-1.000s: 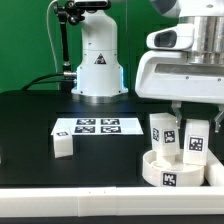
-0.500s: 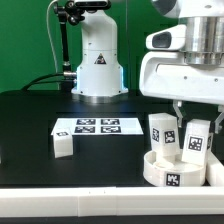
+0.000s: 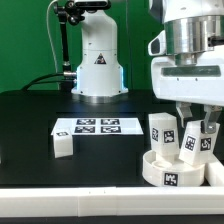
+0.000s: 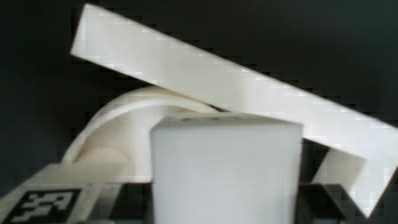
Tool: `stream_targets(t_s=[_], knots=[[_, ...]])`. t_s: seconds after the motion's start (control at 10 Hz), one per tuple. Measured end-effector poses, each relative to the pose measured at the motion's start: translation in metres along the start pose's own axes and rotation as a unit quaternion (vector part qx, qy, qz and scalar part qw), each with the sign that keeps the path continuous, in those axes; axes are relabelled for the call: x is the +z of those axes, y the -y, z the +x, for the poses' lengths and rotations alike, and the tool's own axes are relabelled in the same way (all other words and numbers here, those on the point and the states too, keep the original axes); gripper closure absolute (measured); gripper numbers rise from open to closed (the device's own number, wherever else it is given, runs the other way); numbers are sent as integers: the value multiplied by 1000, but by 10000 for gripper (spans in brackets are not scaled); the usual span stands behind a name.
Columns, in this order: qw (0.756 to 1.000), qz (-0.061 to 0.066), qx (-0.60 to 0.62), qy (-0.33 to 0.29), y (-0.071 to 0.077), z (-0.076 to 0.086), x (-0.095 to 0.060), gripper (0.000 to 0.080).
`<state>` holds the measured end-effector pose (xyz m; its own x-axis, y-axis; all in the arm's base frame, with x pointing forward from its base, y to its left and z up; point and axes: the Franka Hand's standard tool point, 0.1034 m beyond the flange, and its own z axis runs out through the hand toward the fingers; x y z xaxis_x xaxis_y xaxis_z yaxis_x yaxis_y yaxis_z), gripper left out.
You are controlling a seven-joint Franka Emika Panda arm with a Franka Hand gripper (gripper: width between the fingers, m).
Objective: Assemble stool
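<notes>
1. Fingers [image 3: 211, 122]: closed on the upper end of a leg block [image 3: 193, 142], one finger on each side. In the wrist view this leg block [image 4: 222, 165] fills the gap between them, leaving no free space at either face.

2. Held leg block: hangs directly below the fingers. It leans slightly off vertical, and its tagged face is turned toward the exterior camera. Its lower end sits inside the seat disc [image 3: 172, 170]. Whether it is fully seated cannot be told.

3. Seat disc: lies flat on the desk [image 3: 30, 125] beneath the fingers, with a square tag on its outer wall. In the wrist view the curved rim of the seat disc [image 4: 121, 118] shows just beyond the held block.

4. Second leg block [image 3: 162, 132]: stands upright in the seat disc just beside the held one, on the side toward the exterior view's left. The fingers do not touch it.

5. Long white bar [image 4: 231, 85]: crosses the wrist view diagonally beyond the disc. Its identity cannot be told from that view.

6. Marker board [image 3: 97, 127]: lies flat on the desk, well apart from the fingers toward the exterior view's left.

7. Third leg block [image 3: 62, 146]: lies loose on the desk, just beside the near corner of the marker board and farther from the fingers than the board.

8. Robot base [image 3: 98, 65]: stands behind the marker board.
</notes>
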<state>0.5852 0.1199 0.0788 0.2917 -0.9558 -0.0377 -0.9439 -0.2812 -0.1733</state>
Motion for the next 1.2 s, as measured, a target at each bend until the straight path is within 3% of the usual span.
stream_targets(t_s=[0.6,0.7,0.9,1.2], knots=[[986,6,167,11,1,-3,0,459],[972,15,233,17,1,-2,0,459],[948,23,315,26,1,-2,0,459],[919,23,393,34,1,-3,0,459]])
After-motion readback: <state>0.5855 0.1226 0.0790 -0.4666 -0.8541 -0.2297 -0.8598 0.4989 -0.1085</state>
